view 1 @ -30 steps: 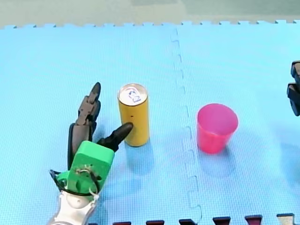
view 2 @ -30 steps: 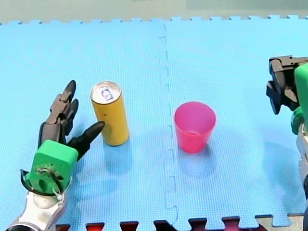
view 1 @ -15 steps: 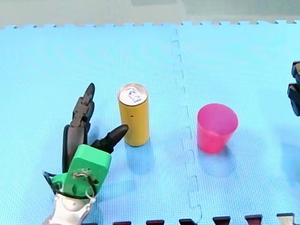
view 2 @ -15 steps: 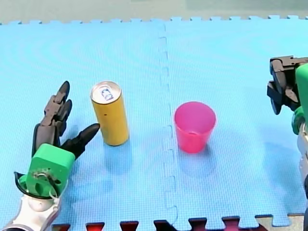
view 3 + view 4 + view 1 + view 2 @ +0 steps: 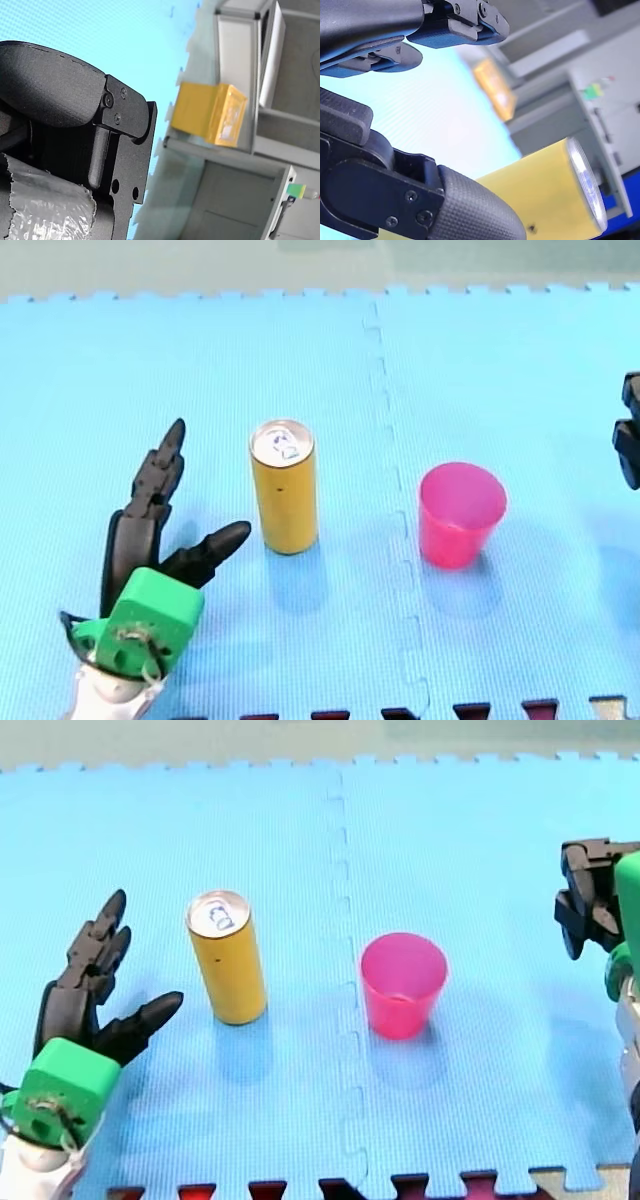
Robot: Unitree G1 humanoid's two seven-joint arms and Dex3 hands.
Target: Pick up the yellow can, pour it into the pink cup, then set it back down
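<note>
Yellow can [image 5: 286, 487], slick thin metal, probably light, stands just off the thumb of the empty left hand [image 5: 150, 540]; grip mid-wall. Right hand [image 5: 587, 908] holds nothing, beyond the pink cup [image 5: 462, 515].

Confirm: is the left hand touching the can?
Apart. The second head view shows bare blue mat between the thumb tip of the left hand and the can. The right hand is by the mat's right side.

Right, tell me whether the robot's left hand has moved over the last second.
Yes. The left hand has drawn back leftward from the upright yellow metal can, which stayed put; a gap now separates thumb and can.
</note>
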